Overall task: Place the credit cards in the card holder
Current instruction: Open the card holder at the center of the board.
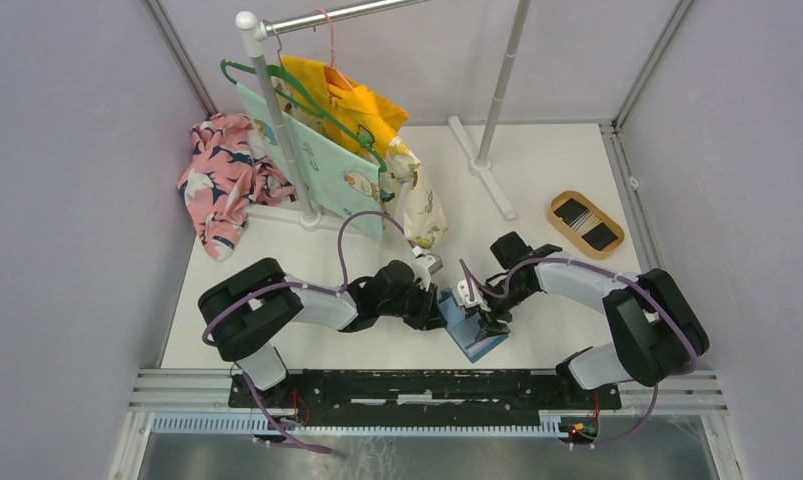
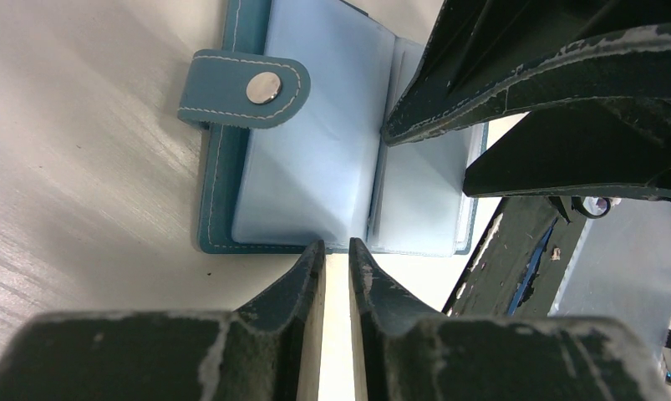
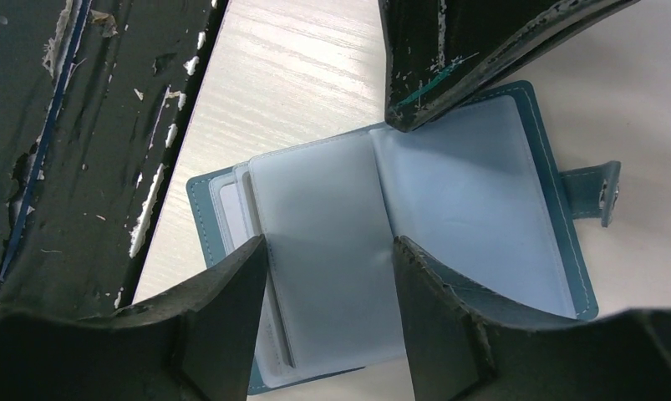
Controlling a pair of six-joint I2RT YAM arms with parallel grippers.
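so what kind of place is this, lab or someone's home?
Most likely a lab test cell: plain walls boxing in a white table, aluminium rail at the near edge, staged props like the garment rack.

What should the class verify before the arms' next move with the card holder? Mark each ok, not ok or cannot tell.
1. The card holder lies open on the table: ok.
2. The right hand open, astride a clear sleeve: ok.
3. Card in a hand: not ok; the credit cards lie in the tray.
4. The left hand pinning the holder: cannot tell; tips at its edge, narrowly apart.
5. Sleeve mouth spread: cannot tell.
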